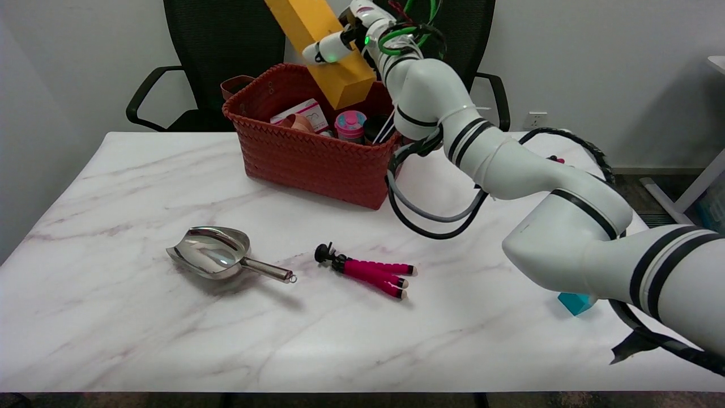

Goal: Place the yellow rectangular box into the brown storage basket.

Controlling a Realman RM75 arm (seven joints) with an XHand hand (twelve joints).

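Marble table comes first, with a shiny metal scoop and a little pink tripod lying near each other. A small teal block peeks out from under the white arm. Farther back sits the brown storage basket, with small things inside. Above it, the right hand grips the yellow rectangular box, tilted, its low end over the basket.
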